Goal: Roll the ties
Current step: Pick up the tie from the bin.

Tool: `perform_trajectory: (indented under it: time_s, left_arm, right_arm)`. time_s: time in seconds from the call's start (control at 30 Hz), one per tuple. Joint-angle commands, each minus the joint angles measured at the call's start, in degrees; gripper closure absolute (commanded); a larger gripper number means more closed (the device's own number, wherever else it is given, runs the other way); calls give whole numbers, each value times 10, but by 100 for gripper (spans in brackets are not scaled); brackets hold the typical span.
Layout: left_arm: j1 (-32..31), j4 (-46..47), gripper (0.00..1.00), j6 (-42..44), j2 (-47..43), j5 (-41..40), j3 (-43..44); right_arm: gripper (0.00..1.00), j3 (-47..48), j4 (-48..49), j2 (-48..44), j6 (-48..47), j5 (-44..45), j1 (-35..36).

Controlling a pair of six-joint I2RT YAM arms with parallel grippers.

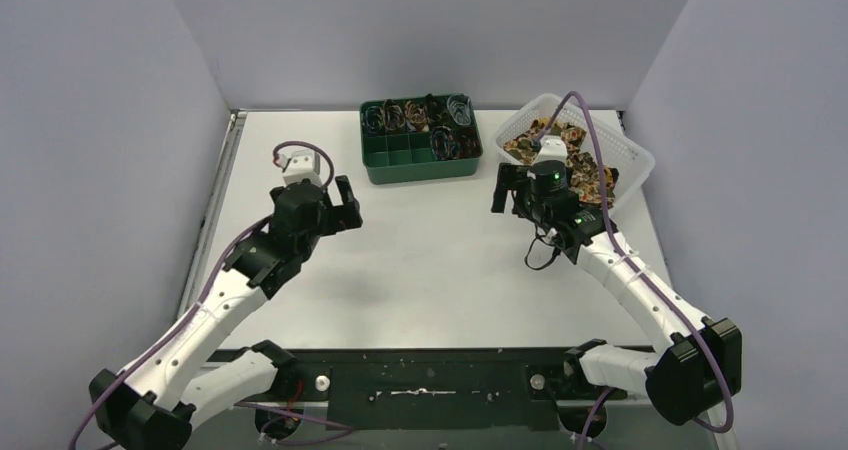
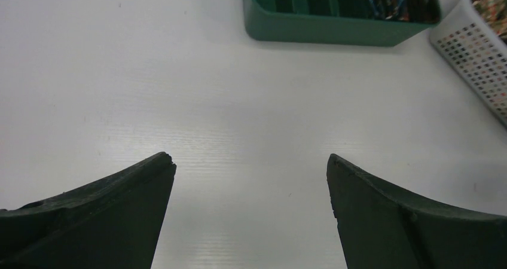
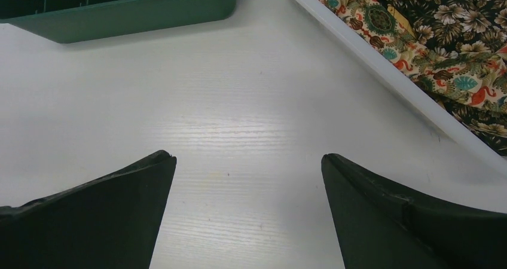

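Floral brown, gold and black ties (image 1: 577, 153) lie piled in a white mesh basket (image 1: 630, 160) at the back right; they also show in the right wrist view (image 3: 454, 36). Small coiled ties (image 1: 408, 115) sit in the back compartments of a green divided tray (image 1: 420, 166). My right gripper (image 1: 510, 192) is open and empty, over bare table just left of the basket. My left gripper (image 1: 343, 208) is open and empty, over bare table left of and nearer than the tray. Both wrist views show wide-apart fingers (image 2: 119, 203) (image 3: 113, 203) with only table between them.
The green tray's front wall (image 2: 335, 33) shows at the top of the left wrist view, the basket wall (image 2: 478, 54) at its right edge. Thin coloured wire-like loops (image 1: 460, 110) lie in the tray's right compartments. A black bar (image 1: 430, 380) runs along the near edge.
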Motion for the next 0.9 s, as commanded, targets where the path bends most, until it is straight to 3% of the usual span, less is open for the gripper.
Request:
perform_trajectory:
  time_s: [0.0,0.27,0.33,0.4,0.5,0.7,0.87]
  left_arm:
    - [3,51,3,8,-82,-3,-1]
    - [3,6,3,38,-142,-50,-24]
    - [4,1,3,37,-140,-75,-36]
    - [15,-11,3,35,-127,-78,-42]
    - [62,14,3,58,-115,11,-68]
    - [243,53,3,54,-86,250,-109]
    - [279,57,3,50,-91,285,-119]
  right_arm:
    - [0,26,17,-22,-19,-6,-1]
    - [0,46,29,-9,-38,42,-7]
    - [0,64,24,7,-31,59,-38]
    - [0,97,2,33,-23,13,-91]
    - [0,149,-22,80,-17,-33,-158]
    - [7,226,-41,191,-11,-62,-263]
    - [15,267,-3,281,12,-133,-308]
